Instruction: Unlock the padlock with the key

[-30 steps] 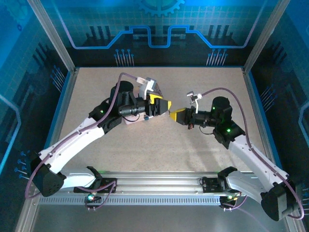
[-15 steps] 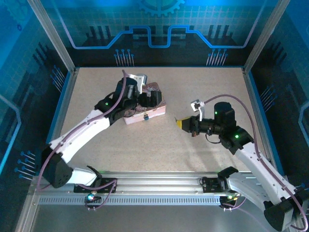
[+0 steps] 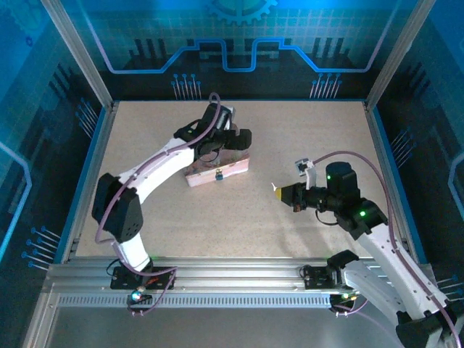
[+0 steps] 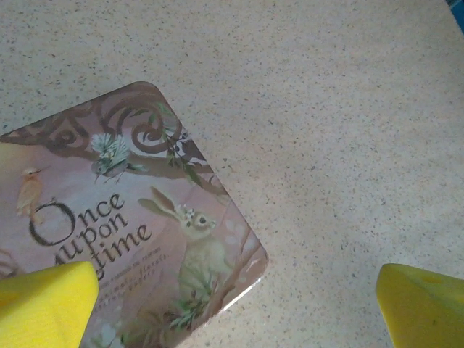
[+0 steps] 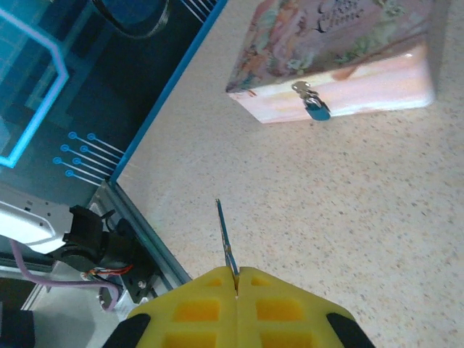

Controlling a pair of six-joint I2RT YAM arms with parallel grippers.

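Table [image 3: 326, 130] first: nothing on it has shifted, and the pink tin [image 3: 217, 168] sits where it did half a second ago. What has moved is the arms. A second ago both grippers met nose to nose just in front of the tin. Now the left arm has swung up over the lid and the right arm has drawn back toward the near right. The left gripper [image 4: 235, 308] hangs above the tin's corner with its yellow fingers spread wide, holding nothing. The right gripper [image 5: 237, 279] is pressed together on the key [image 5: 226, 235], whose thin blade sticks out ahead of it. We judge that the right arm alone now carries the key, with the insertion yet to come. The padlock [image 5: 316, 107] hangs on the tin's front clasp, well apart from the key tip, which points roughly its way.
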